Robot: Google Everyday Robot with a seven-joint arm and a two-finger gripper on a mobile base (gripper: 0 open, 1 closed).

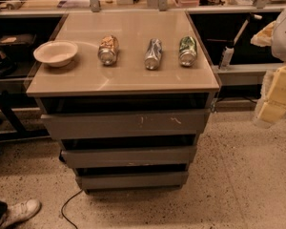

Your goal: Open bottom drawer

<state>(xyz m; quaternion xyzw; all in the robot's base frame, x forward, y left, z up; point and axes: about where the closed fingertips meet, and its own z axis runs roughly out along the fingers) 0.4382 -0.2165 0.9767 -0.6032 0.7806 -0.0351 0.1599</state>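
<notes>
The grey cabinet (124, 80) stands in the middle of the view with three handleless drawer fronts stacked below its top. The bottom drawer (132, 179) is the narrowest and shortest front, just above the floor, with a dark gap over it. Above it are the mid-sized grey drawer (128, 155) and the tall-fronted drawer (126, 123) with white scratch marks. My gripper (275, 98), yellowish and blurred, hangs at the right edge of the view, well to the right of the cabinet and higher than its top. It touches nothing.
On the cabinet top lie a white bowl (56, 53) and three cans on their sides (108, 49) (153, 53) (187, 50). A person's white shoe (19, 211) and a black cable (69, 203) are on the floor at the lower left. Benches stand behind.
</notes>
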